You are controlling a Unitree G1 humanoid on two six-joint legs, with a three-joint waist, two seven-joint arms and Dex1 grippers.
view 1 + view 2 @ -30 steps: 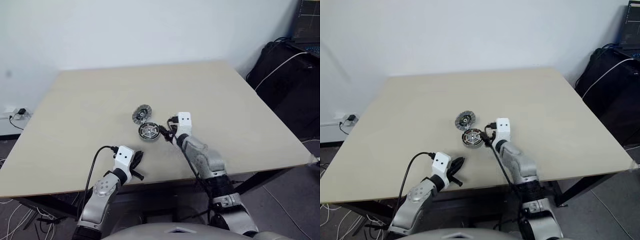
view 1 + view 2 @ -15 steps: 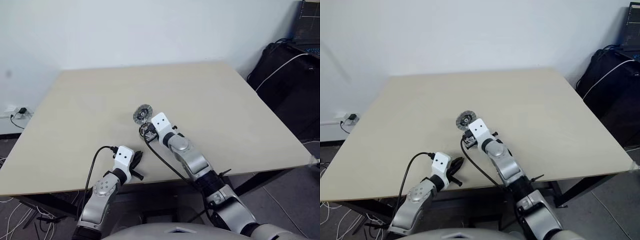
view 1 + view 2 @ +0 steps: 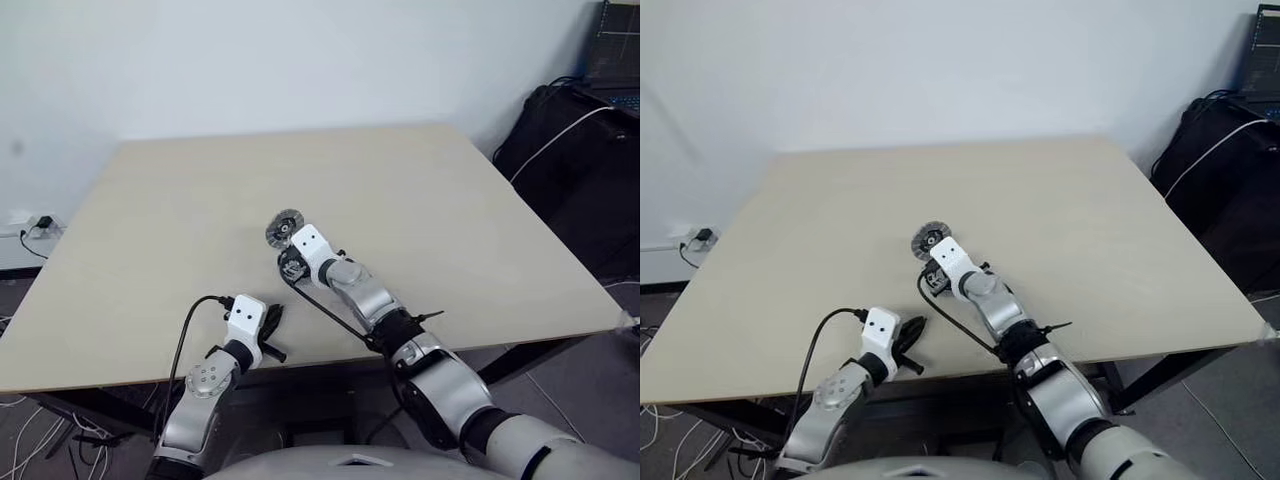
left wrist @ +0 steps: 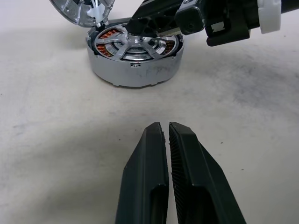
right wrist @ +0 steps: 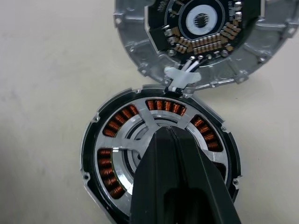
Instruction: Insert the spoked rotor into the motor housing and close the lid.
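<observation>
The spoked rotor already sat inside the motor housing, its silver spokes over the copper windings, near the middle of the table. The lid lay open just behind, touching the housing's far rim and joined to it by short white wires. The right gripper had its fingers pressed together, empty, the tips resting on the rotor's hub. Judging by this, the rotor was being pushed home; a straight, centred push would likely seat it evenly before the lid was folded over without pinching the wires. The left gripper, also closed and empty, hovered near the table's front edge. The pale tabletop stood before a white wall, with a black bag to the right.
</observation>
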